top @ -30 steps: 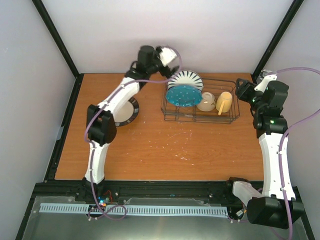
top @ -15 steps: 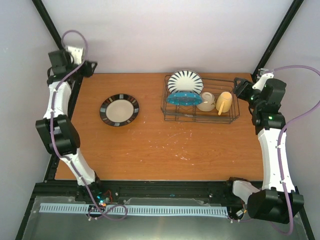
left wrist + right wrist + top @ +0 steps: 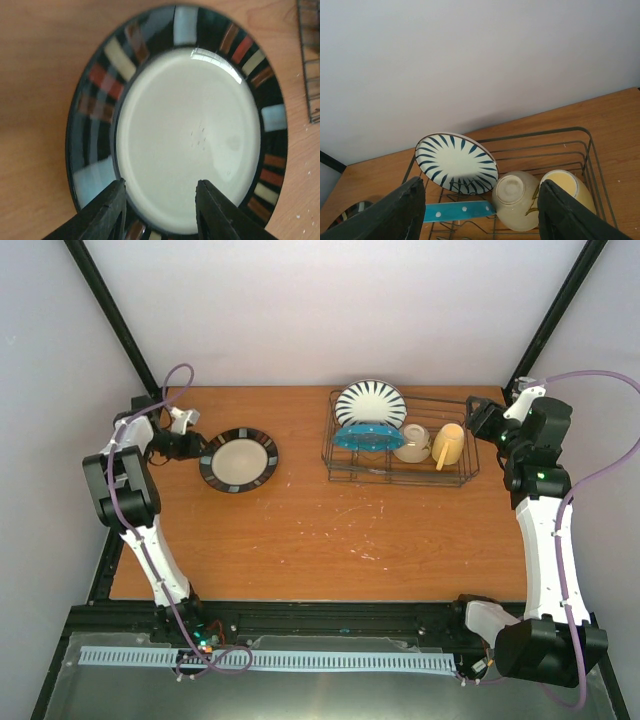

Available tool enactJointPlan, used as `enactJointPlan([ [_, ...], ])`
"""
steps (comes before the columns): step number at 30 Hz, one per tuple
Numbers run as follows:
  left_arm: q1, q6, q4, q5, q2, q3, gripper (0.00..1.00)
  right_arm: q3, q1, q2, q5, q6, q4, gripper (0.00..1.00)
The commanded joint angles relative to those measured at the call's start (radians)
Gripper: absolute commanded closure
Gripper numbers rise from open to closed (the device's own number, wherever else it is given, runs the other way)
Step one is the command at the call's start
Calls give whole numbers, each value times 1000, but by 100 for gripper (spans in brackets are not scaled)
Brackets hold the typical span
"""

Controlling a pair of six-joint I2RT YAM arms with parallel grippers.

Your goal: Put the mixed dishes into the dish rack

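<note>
A cream plate with a dark rim of coloured blocks (image 3: 238, 460) lies flat on the table, left of the dish rack (image 3: 465, 476). My left gripper (image 3: 190, 445) is at its left edge. In the left wrist view the left gripper (image 3: 160, 182) is open, its jaws apart over the near rim of the plate (image 3: 190, 130) and gripping nothing. In the rack stand a striped white plate (image 3: 370, 403), a teal plate (image 3: 362, 436), a white bowl (image 3: 411, 443) and a yellow mug (image 3: 448, 444). My right gripper (image 3: 478, 418) hangs open beside the rack's right end, holding nothing.
The right wrist view looks past the right gripper (image 3: 481, 182) onto the striped plate (image 3: 456, 162), teal plate (image 3: 457, 210), upturned bowl (image 3: 515, 200) and mug (image 3: 567, 187). Walls and a black frame close the table at back and sides.
My left arm swung away from the rack to the far left, then came down at the dark-rimmed plate with its jaws narrower. The teal plate settled edge-on in the rack. The right arm barely moved.
</note>
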Motion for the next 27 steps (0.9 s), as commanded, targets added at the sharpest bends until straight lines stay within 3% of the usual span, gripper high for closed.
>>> enactJointPlan([
  [1,8,60,-48,-61,-34,-53,60,17,-9,-7,-6,-21,-7,39],
  [12,9,27,-3,-170,0,-25,54,25,-9,-4,-15,-14,-12,39],
  [24,12,1,20,-173,77,-31,54,42,-9,12,-25,-11,-21,39],
  [26,11,0,20,-164,93,-29,58,47,-10,14,-27,-14,-22,39],
  [27,11,-1,20,-160,95,-28,65,47,-9,14,-27,-14,-22,39],
])
